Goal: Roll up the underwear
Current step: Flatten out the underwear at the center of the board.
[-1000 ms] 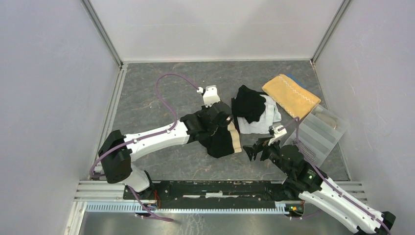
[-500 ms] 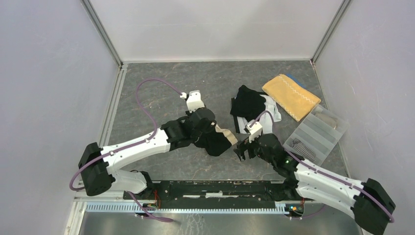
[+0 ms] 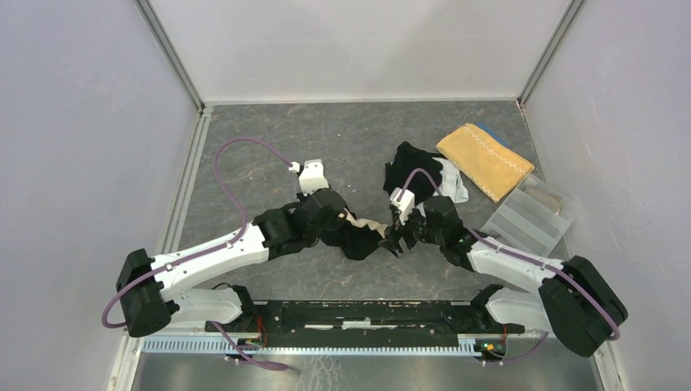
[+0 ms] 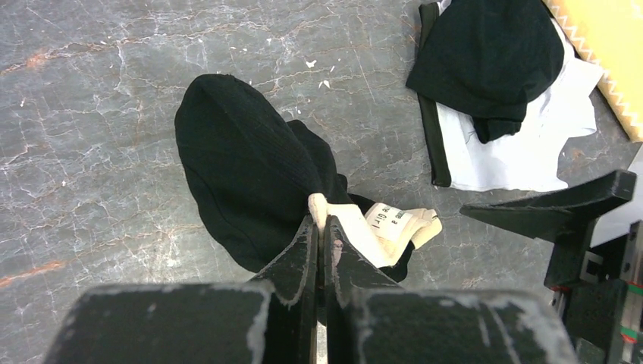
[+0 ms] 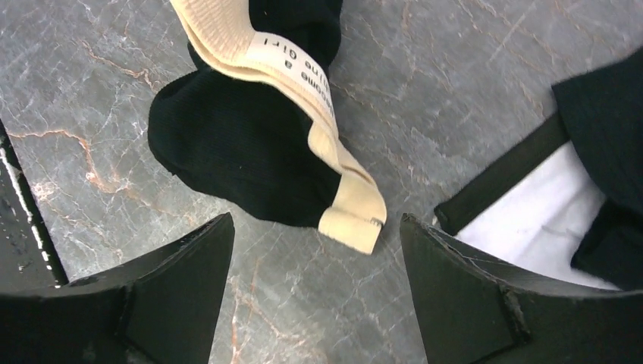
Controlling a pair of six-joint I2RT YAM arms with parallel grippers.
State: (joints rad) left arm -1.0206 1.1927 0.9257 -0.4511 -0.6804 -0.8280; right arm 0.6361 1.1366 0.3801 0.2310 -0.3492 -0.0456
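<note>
My L fingers [image 4: 302,254] stay clenched on black underwear [image 4: 243,174] at its beige band [image 4: 356,227]. R fingers [image 5: 470,292], released, moved in beside it vs 0.5 s ago.

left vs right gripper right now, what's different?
Left gripper is shut, pinching the beige waistband of the black underwear; right gripper is wide open, holding nothing. Left sits on the garment's left side in the top view; right sits on its right, fingers either side of the waistband's loose end. Shared: both are at the same garment.
</note>
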